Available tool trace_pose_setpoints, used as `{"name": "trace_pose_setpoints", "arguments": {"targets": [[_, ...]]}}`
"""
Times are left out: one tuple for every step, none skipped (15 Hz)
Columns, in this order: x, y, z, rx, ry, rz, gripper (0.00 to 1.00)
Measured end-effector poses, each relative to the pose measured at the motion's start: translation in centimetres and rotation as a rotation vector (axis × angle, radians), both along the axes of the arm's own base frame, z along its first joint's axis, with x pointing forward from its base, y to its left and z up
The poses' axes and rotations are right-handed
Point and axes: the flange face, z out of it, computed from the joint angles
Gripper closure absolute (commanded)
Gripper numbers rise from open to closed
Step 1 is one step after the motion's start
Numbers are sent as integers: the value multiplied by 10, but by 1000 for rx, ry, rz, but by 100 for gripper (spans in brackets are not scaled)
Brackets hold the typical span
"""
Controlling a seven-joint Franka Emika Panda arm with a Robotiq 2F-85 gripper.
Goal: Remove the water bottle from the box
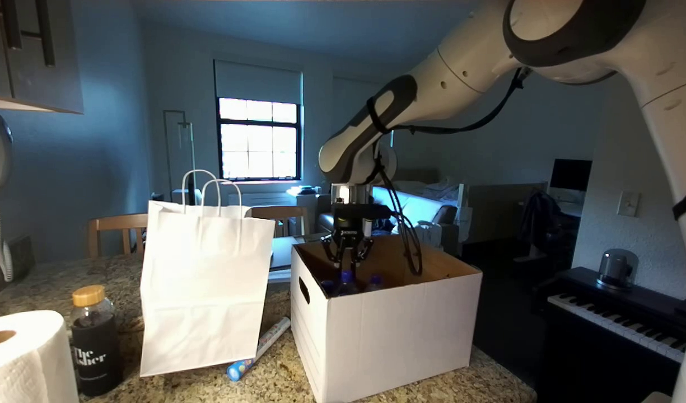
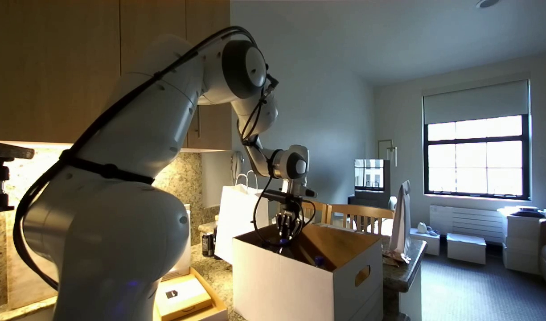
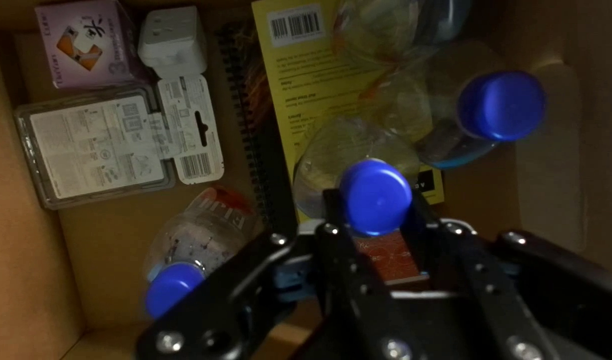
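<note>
The box [image 1: 399, 336] is a large white carton with brown inner walls on a stone counter; it also shows in an exterior view [image 2: 284, 281], and its inner wall shows in the wrist view [image 3: 23, 260]. The water bottle is clear with a blue cap [image 3: 376, 187] and stands inside the box; its body is partly hidden below the cap. My gripper [image 3: 375, 201] points down into the box, its two black fingers pressed against both sides of this cap. In an exterior view the gripper [image 2: 285, 236] is at the box opening, and the blue cap shows at its fingertips.
Other blue-capped bottles [image 3: 503, 105] [image 3: 173, 287] stand in the box near the fingers. A yellow booklet [image 3: 301, 95], a pink package [image 3: 88, 47] and a blister pack [image 3: 96, 145] lie there too. A white paper bag [image 1: 208, 291] and dark jar [image 1: 96, 347] stand beside the box.
</note>
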Motion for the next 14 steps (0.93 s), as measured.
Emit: {"name": "trace_pose_setpoints", "arguments": {"targets": [[0,-1,10,0,-9,-1,89],[-3,-3,25,-1,-16,0,89],[-7,-6,45,-14,-13,7,89],[-14,-11,67,-28,1,14,89],[-23,-15,91,-41,24,19,89],[-33,-19,116,-56,51,30,89],[-44,-21,141,-76,76,45,89],[-56,-23,167,-103,95,65,89],[-68,-21,194,-135,109,89,89],[-80,-17,220,-171,119,117,89],[-93,-9,247,-204,121,150,89],[-106,1,273,-232,115,183,89],[-118,14,299,-256,101,223,89],[-131,29,323,-274,81,266,89]]}}
